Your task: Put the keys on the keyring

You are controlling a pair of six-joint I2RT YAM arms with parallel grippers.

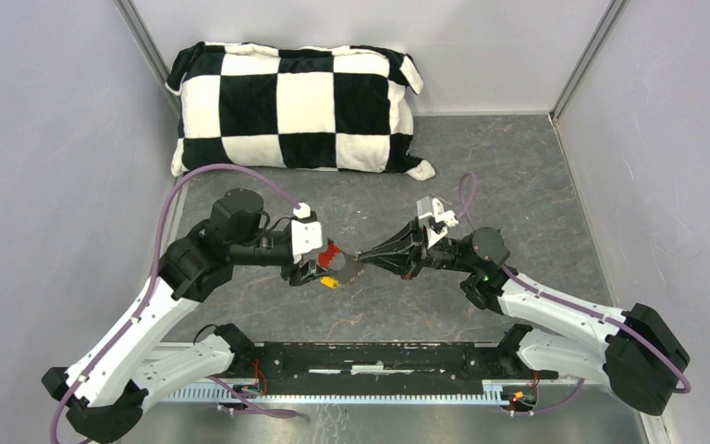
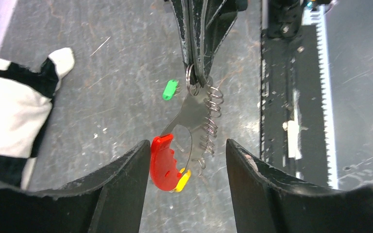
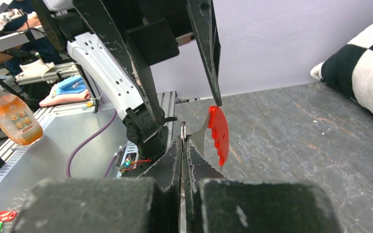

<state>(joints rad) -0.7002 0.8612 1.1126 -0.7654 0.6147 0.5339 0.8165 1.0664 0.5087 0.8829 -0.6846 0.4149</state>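
Observation:
My right gripper is shut on the small metal ring of the keyring and holds it above the table. The grey metal loop and the red tag hang from that ring. The yellow key lies on the table below the red tag. My left gripper is open around the tag, which touches one finger. The green key lies loose on the grey table. In the right wrist view my right gripper pinches the ring, with the red tag just beyond it.
A black-and-white checked pillow lies at the back of the table. The black base rail runs along the near edge. Grey walls close in both sides. A bottle stands off the table.

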